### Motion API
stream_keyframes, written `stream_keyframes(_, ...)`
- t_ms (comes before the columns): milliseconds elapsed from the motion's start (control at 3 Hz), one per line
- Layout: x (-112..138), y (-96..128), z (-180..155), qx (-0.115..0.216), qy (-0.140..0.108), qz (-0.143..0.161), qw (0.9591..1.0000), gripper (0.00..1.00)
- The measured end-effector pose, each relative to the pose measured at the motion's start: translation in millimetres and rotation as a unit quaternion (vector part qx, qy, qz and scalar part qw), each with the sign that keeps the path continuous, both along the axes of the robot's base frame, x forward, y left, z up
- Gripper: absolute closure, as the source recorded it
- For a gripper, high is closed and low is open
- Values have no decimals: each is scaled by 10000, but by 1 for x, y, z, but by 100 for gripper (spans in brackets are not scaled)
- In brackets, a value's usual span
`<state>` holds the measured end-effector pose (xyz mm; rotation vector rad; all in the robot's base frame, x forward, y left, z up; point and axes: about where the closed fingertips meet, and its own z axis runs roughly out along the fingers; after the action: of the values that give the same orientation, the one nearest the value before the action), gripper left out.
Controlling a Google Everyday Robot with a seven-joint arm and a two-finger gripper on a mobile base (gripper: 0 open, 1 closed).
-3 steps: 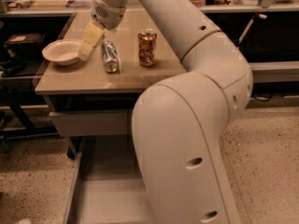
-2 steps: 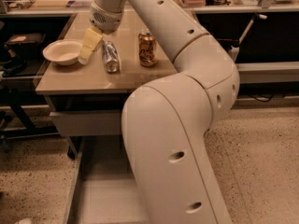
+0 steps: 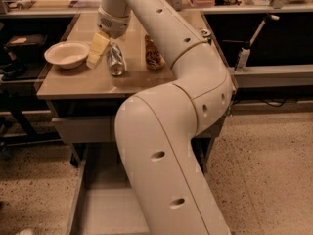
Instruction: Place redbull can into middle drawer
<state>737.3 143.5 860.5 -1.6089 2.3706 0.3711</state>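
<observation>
The redbull can (image 3: 116,60), slim and silver-grey, lies on its side on the tabletop (image 3: 98,82) left of centre. My gripper (image 3: 101,52), with its pale yellow part, reaches down from the wrist right at the can's upper left side, touching or nearly touching it. The middle drawer (image 3: 98,204) is pulled out below the table, its flat grey-beige floor showing at the lower left. My arm covers most of the drawer's right side.
A white bowl (image 3: 67,55) sits on the table left of the gripper. An orange-gold can (image 3: 154,55) stands right of the redbull can, partly behind my arm. A closed drawer front (image 3: 83,129) is under the tabletop. A white spray bottle (image 3: 243,55) stands at the right.
My gripper has come down a little closer to the redbull can. My arm's big lower link has shifted left across the view. The cans and the bowl have not moved.
</observation>
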Motion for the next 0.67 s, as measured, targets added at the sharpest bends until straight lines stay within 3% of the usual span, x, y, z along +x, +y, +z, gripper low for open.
stream_keyframes(333,14,-12,-14,-47,18,-154,9999,0)
stream_keyframes(667,16,-5,-32,-31,187,-192,9996,0)
